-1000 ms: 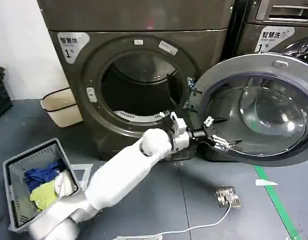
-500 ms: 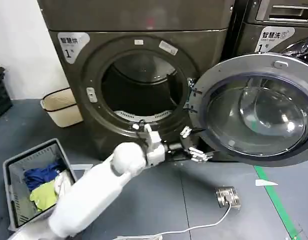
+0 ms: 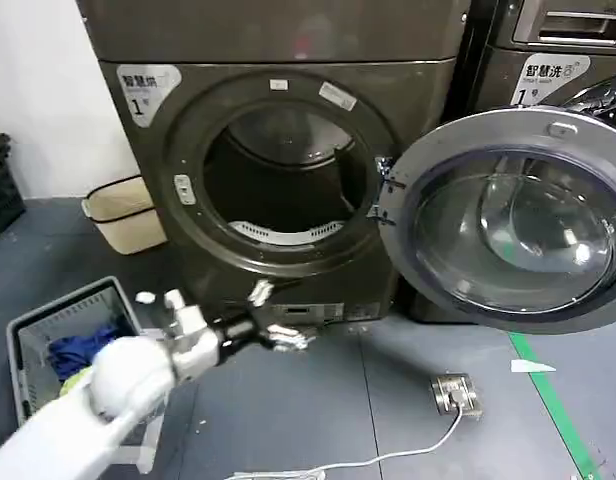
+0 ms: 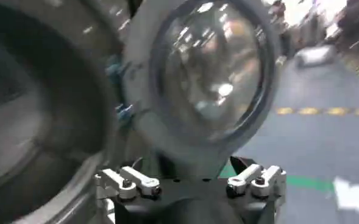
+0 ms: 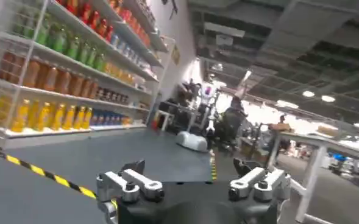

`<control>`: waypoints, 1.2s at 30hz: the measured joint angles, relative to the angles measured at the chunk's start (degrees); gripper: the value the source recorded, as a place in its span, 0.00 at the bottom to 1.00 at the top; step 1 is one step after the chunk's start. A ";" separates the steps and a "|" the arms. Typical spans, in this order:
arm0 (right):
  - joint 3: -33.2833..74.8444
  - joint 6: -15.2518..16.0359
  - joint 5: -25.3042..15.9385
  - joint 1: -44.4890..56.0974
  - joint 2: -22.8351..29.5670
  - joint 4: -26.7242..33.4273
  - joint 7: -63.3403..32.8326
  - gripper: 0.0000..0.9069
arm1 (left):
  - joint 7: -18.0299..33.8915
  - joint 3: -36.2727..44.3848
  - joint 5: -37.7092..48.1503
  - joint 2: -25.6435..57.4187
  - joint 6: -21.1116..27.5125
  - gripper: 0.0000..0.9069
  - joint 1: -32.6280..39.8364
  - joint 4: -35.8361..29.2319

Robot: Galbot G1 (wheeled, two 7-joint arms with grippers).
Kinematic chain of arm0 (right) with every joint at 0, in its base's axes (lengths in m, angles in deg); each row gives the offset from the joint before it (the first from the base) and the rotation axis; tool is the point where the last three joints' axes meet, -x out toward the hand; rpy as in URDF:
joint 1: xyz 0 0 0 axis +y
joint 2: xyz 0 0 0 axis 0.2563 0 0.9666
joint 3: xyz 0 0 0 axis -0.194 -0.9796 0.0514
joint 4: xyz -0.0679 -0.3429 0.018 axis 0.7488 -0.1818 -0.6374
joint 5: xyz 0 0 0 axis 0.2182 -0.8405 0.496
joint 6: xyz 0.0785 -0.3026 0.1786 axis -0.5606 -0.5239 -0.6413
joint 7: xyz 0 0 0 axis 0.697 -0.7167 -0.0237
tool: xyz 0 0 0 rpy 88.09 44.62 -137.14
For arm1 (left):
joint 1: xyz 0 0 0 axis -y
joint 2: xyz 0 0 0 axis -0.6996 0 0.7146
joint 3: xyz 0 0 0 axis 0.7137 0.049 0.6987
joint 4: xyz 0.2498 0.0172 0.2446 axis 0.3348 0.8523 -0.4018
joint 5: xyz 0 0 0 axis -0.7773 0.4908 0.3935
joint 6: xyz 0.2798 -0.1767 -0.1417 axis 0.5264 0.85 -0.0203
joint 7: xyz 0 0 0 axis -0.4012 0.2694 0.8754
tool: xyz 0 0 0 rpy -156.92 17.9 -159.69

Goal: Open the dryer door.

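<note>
Dryer (image 3: 288, 150) stands against the wall with its round door (image 3: 508, 215) swung wide to the right on its hinge, leaving the dark drum mouth (image 3: 278, 175) fully exposed. The left end effector (image 3: 271, 318) hangs low in front of the machine, just below the drum opening and above the grey floor (image 3: 388, 400), well apart from the door; its fingers (image 3: 288, 340) are spread and hold nothing (the left wrist view shows the same, with both fingertips (image 4: 130, 181) parted and the glass door (image 4: 203, 73) beyond them). The right end effector (image 5: 191, 185) points out into a room with shelves of bottles (image 5: 63, 67), its fingers likewise released and empty. A grey laundry basket (image 3: 33, 325) with blue and yellow-green clothes (image 3: 83, 360) sits on the floor at the left, and a beige bin (image 3: 123, 210) stands beside the dryer. A white cable (image 3: 388, 455) trails across the floor to a small plug block (image 3: 455, 392).
</note>
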 joint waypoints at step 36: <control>-11.35 -0.84 -2.29 -3.84 -6.12 5.77 0.63 1.00 | 44.25 -27.86 60.88 21.84 18.24 1.00 -11.87 17.46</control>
